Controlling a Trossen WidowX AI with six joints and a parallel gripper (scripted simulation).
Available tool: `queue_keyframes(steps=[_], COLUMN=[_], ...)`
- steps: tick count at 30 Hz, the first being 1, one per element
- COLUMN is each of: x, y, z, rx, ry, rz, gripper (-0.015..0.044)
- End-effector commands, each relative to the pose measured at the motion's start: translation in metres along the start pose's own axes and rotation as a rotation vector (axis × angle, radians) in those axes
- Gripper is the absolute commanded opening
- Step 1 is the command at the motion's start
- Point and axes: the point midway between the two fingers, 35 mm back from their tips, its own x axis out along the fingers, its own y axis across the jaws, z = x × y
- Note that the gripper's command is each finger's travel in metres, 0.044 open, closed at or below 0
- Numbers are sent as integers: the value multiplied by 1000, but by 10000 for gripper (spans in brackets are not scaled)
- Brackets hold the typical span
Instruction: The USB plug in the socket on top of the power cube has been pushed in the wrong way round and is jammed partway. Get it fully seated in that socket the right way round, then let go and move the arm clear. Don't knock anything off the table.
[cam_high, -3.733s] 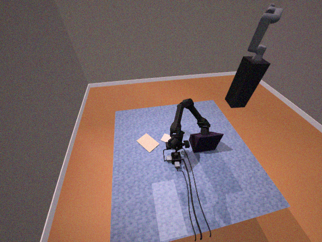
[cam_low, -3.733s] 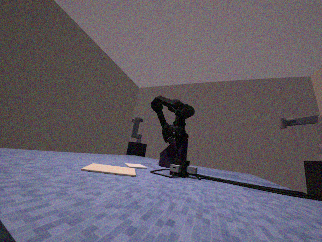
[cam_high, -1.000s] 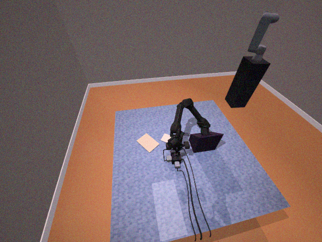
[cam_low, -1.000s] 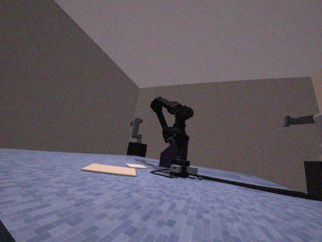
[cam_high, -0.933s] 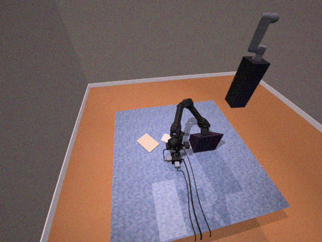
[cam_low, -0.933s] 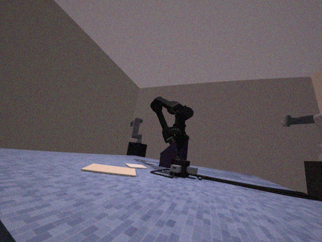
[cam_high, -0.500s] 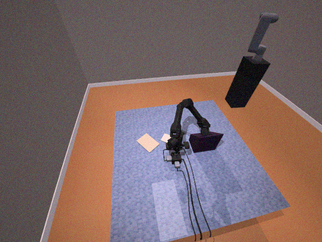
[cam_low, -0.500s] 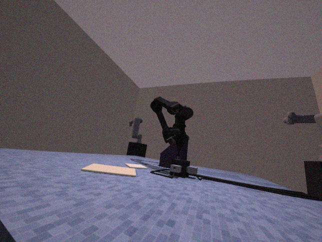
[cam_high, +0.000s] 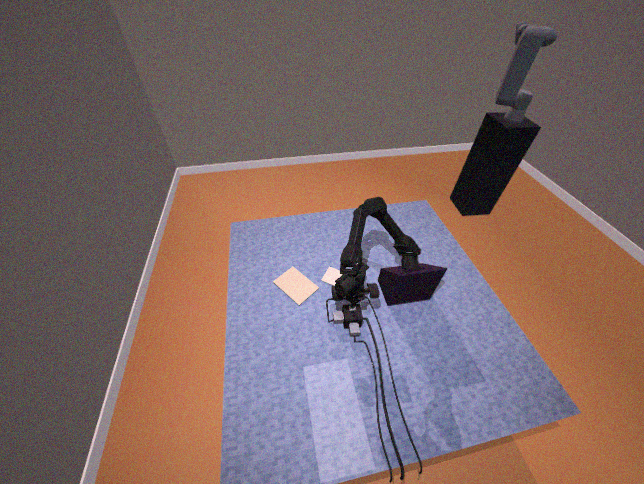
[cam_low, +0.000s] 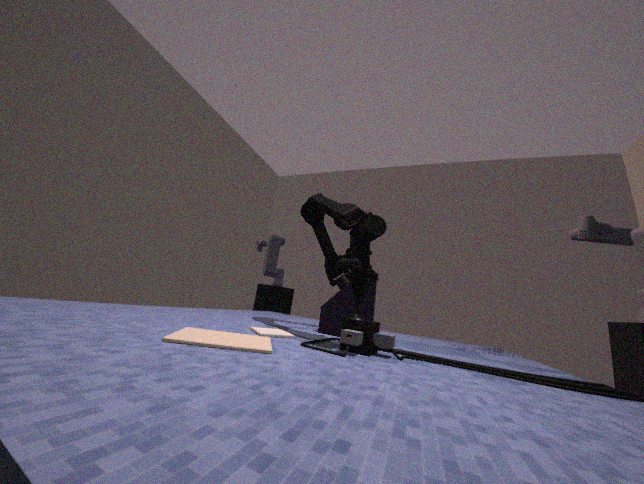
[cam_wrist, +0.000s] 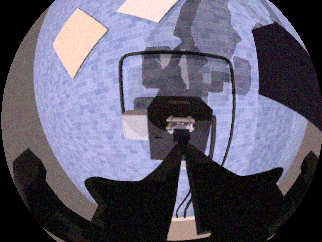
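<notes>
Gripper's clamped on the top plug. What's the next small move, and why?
Probably a short straight lift. In the wrist view the gripper is shut on the USB plug, which sits at the top of the power cube. Whether it has left the socket cannot be told, so pull it up clear before turning it round. Keep the lift vertical: cables trail off the cube and two cards lie close.

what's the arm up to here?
The single arm is bent down over the power cube on the blue mat. Its gripper is shut on the USB plug in the cube's top socket; whether the plug is fully seated can't be told. Two pale cards lie beside the cube, untouched.
</notes>
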Motion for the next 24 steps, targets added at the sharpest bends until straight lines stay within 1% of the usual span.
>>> queue_keyframes(steps=[1, 24], x=[2, 4], y=[0, 0], z=[0, 0], rx=[-3, -3], ry=[0, -1], rz=[-2, -2], gripper=[0, 0])
